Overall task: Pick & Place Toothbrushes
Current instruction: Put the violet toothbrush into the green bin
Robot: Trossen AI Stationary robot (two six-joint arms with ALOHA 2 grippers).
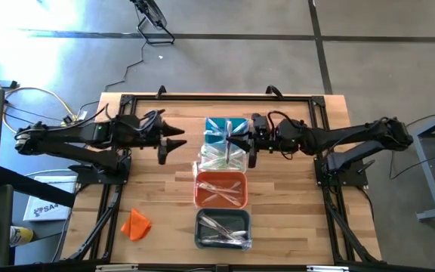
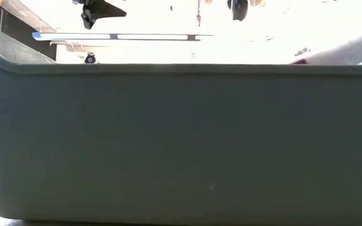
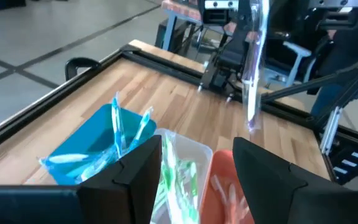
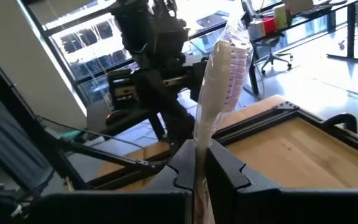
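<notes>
While the grey bin (image 1: 223,229) lay nearest, a wrapped toothbrush (image 4: 219,81) was held clamped by the right gripper (image 1: 242,141) above the teal bin (image 1: 222,130); left of that bin, the left gripper (image 1: 174,142) was kept partly open.

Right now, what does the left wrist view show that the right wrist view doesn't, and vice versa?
Left wrist only: the teal bin, clear bin and orange bin with toothbrushes inside, seen past the open left gripper. Right wrist only: the bristle head of the wrapped toothbrush up close, pinched upright in the shut right gripper. Both: that held toothbrush and the wooden table.
</notes>
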